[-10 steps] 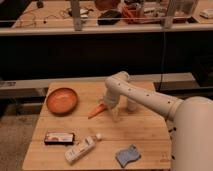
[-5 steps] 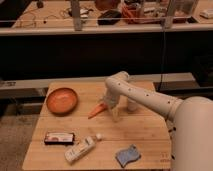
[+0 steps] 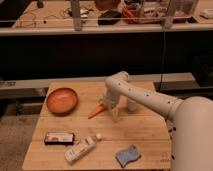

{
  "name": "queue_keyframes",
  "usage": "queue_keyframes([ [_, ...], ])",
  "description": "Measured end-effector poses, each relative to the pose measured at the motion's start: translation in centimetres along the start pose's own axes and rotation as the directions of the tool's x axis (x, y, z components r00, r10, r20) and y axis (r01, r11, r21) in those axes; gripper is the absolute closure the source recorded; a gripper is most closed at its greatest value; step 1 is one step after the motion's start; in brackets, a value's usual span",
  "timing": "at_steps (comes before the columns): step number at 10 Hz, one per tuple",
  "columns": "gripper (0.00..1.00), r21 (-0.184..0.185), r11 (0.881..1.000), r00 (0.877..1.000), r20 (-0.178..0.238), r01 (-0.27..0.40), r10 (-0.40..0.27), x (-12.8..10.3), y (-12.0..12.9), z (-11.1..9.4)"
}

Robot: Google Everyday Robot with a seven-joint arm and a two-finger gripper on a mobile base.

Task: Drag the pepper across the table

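Pepper (image 3: 96, 111) lying orange near the middle of the wooden table (image 3: 145, 131), thick end right up against the gripper (image 3: 107, 104), thin tip pointing toward the front-left corner. Hanging low over that thick end, at the tip of the white arm (image 3: 142, 96) reaching in from the right. Open, not clamped on the pepper, but not managing to tell whether loose or only pressing against it, with the wrist blocking that spot.

Showing no visible change against the views from half a second and a full second back: pepper, gripper and arm sitting in the same places.

Moving outward: standing just behind the arm, a pale cup-like thing (image 3: 132, 105), partly covered and hard to name. Resting left of the pepper, near but apart, an orange bowl (image 3: 62, 100). Lying toward the front edge, a dark packet (image 3: 59, 137), a white bottle (image 3: 82, 148) on its side just right of it, and a blue sponge (image 3: 128, 155) further right. Filling the lower right corner, the robot's white body (image 3: 196, 137), cut off by both edges. Running along the back, a cluttered bench (image 3: 105, 22), contents too blurred to name.
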Motion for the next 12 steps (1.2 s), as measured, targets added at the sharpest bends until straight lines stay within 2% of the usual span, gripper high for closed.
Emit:
queue_keyframes([
  [10, 0.20, 0.000, 1.000, 1.000, -0.004, -0.005, 0.005, 0.2, -0.1, 0.1],
  [12, 0.20, -0.014, 1.000, 1.000, -0.009, 0.013, -0.013, -0.3, -1.2, 0.6],
])
